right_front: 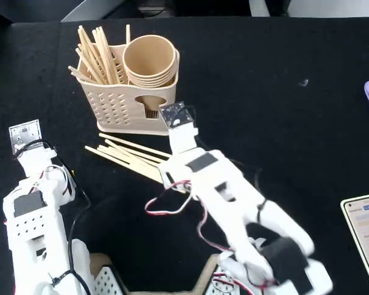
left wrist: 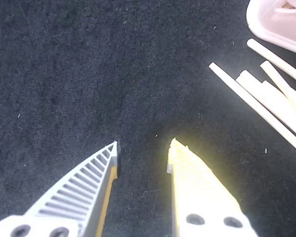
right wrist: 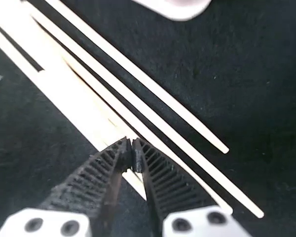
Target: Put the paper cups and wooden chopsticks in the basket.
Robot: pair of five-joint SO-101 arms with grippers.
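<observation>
In the high view, the basket (right_front: 126, 101) stood toward the far edge of the desk (right_front: 283, 92), left of its middle. It was a pale, perforated caddy with two compartments: a nested stack of paper cups (right_front: 149, 58) sat upright in one, and a fan of stored chopsticks (right_front: 98, 55) leaned out of the other, so most of the task looked done. The loose chopsticks (right_front: 126, 153), slim pale wooden sticks, lay in a loose bundle on the desk just in front of the basket, nearer the near edge. The right arm (right_front: 234, 196) stretched from the near edge over the bundle, probably to pick the sticks up, while the left arm (right_front: 31, 209) sat back by the near left corner, apart from the bundle (likely to keep out of the way). In the left wrist view, the left gripper (left wrist: 143, 143) hung over bare black desk with its jaws apart and nothing between them; the stick ends and a corner of the basket lay off to one side. In the right wrist view, the right gripper (right wrist: 132, 144) was low over the loose chopsticks with its jaws drawn together, tips almost touching and right at a stick. Whether a stick was actually pinched could not be told.
</observation>
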